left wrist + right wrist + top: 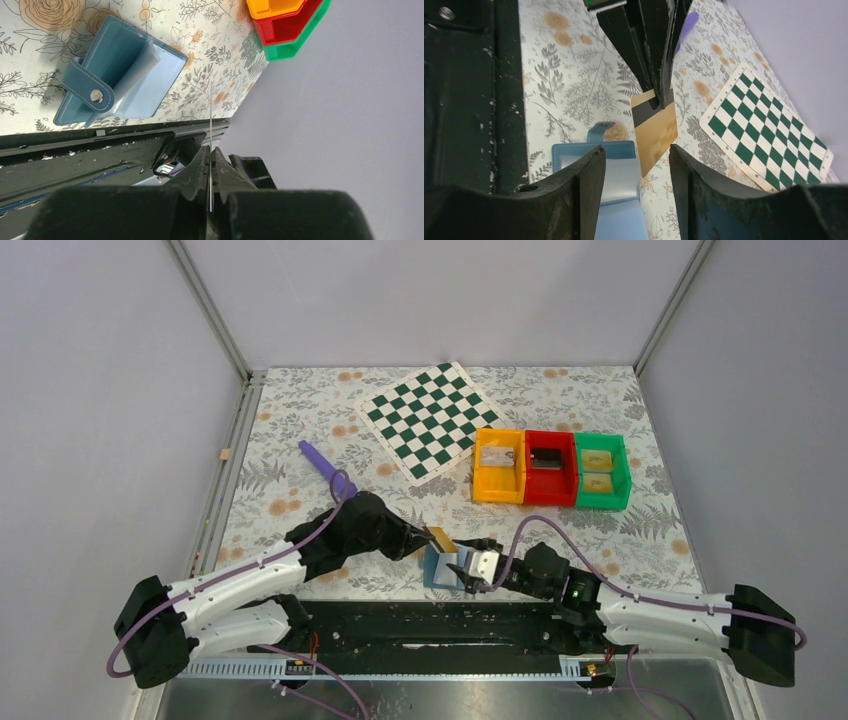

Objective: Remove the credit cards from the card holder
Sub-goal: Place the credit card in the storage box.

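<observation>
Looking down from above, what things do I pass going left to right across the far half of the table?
Purple tool → chequered board → orange bin → red bin → green bin.

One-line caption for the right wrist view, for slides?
Left gripper holds a gold credit card clear of the blue card holder on the floral table.
</observation>
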